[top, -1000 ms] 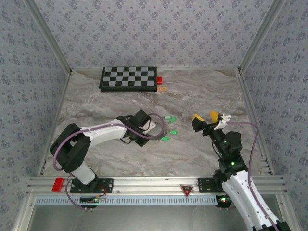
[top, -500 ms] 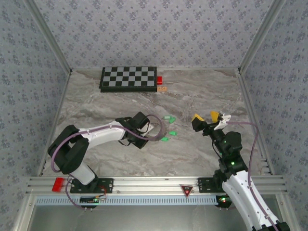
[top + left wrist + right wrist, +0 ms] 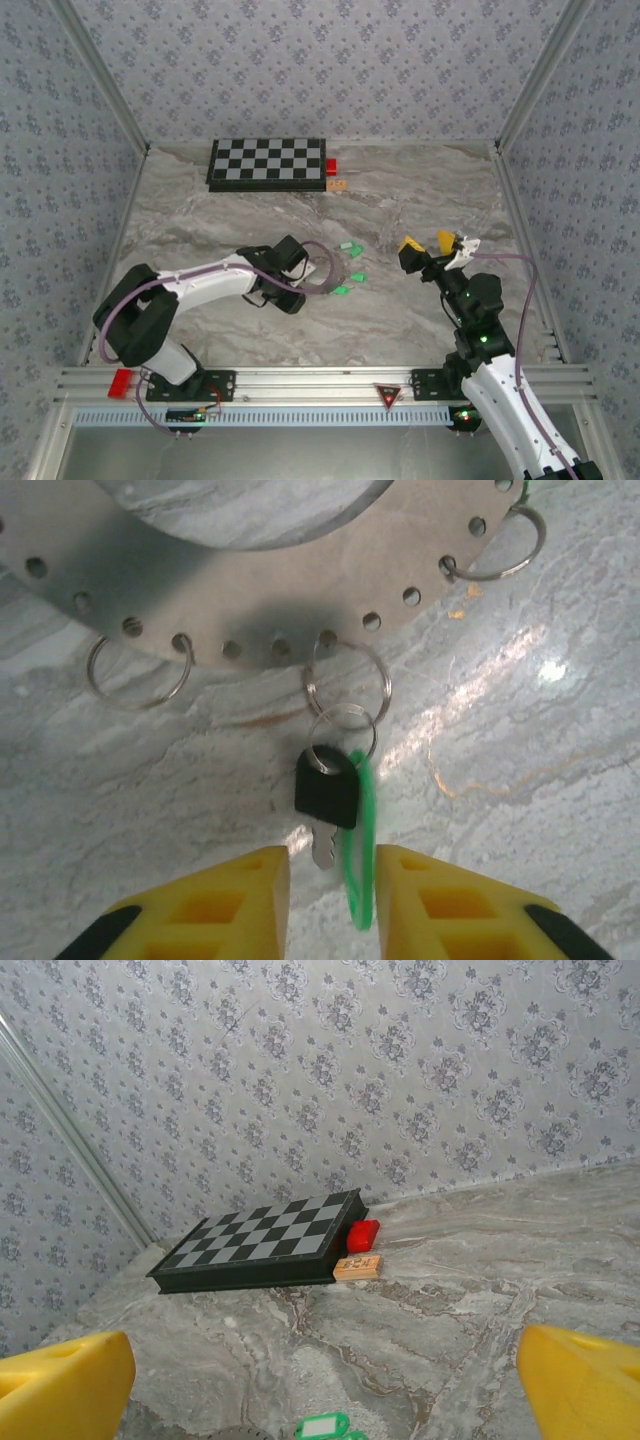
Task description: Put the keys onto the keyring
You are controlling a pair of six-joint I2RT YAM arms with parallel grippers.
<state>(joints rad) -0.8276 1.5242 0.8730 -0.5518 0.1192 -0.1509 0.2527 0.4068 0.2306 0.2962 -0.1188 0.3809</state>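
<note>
Grey metal from the left wrist: looking onto the keyring [image 3: 250, 590], flat on the marble desk [image 3: 560, 780], holes along its rim, small split rings [image 3: 347, 680] through some. Hanging off one linked pair, a key [image 3: 327, 798] with black head and green tag [image 3: 360, 880], its tip lying between the yellow fingers of the left gripper [image 3: 330, 875]; jaws apart, clamping nothing. Reads as this key hung and the letting-go step in hand. Calls next for backing straight off without snagging the tag, then drawing the arm back to rest.

From the right wrist: right gripper [image 3: 322, 1380] spread wide, empty, poised above the desk; just below, another green tag [image 3: 320, 1426]; chessboard [image 3: 260, 1245], red block [image 3: 362, 1235] and tan piece [image 3: 357, 1267] far off by the wall.

From above: four green-tagged keys [image 3: 357, 277] fanned just beside the left arm's end, well apart from the right gripper; impossible to tell whether ringed yet.
</note>
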